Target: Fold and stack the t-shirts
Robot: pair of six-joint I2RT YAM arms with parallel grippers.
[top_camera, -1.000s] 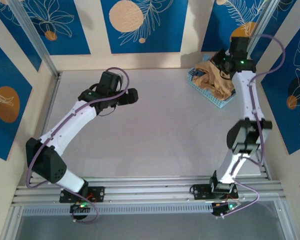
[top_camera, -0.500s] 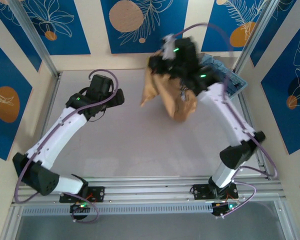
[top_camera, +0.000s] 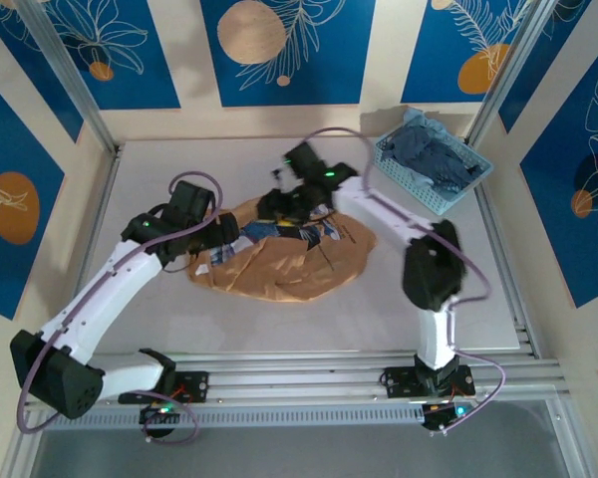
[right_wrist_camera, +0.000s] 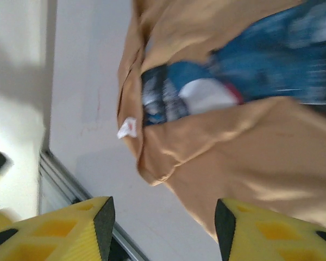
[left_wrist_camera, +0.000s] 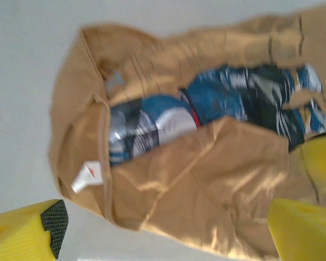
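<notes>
flattening the tan-orange t-shirt (top_camera: 289, 267), crumpled mid-counter (top_camera: 309, 329); leaving the slate-blue t-shirt (top_camera: 434, 159) in the far-right basket (top_camera: 409, 185). holding left hand (top_camera: 222, 242) and right hand (top_camera: 277, 207) open, empty, above the cloth. next, likely: pinching opposite edges, pulling flat.

I see the tan tee (top_camera: 279, 267) lying crumpled and unfolded mid-table (top_camera: 379, 309). Its blue print (left_wrist_camera: 233, 98) shows partly between folds, and a white label (left_wrist_camera: 86, 175) shows at the neck. The blue tee (top_camera: 434, 159) lies bunched in the basket (top_camera: 411, 185), far right corner.
</notes>
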